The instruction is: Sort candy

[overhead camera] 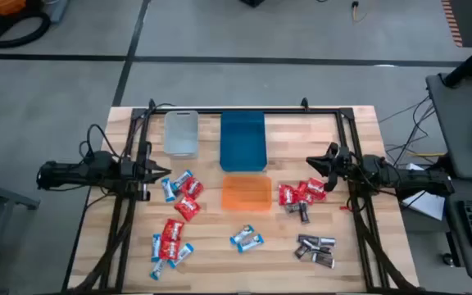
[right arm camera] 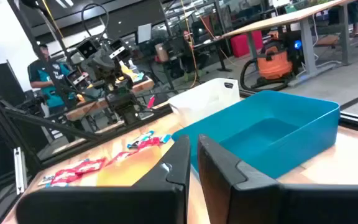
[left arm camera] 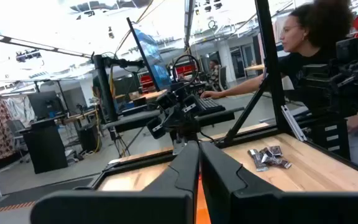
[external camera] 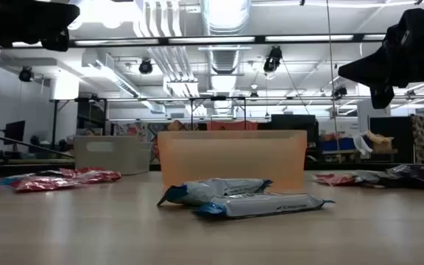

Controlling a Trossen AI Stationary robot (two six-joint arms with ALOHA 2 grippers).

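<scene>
Overhead, the surface (overhead camera: 285, 262) carries a blue bin (overhead camera: 242, 141), a clear bin (overhead camera: 181, 133) and an orange bin (overhead camera: 247, 192), all apparently empty, with candy (overhead camera: 179, 215) scattered in mixed heaps. The left pincer (overhead camera: 159, 171) and right pincer (overhead camera: 316, 161) hover at opposite edges, nearly closed, holding nothing. Touching wrappers risk double grabs.

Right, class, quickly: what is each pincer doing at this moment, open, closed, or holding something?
Left pincer: closed, holding nothing, at the table's left edge.
Right pincer: closed, holding nothing, at the right edge beside the red candies.
</scene>
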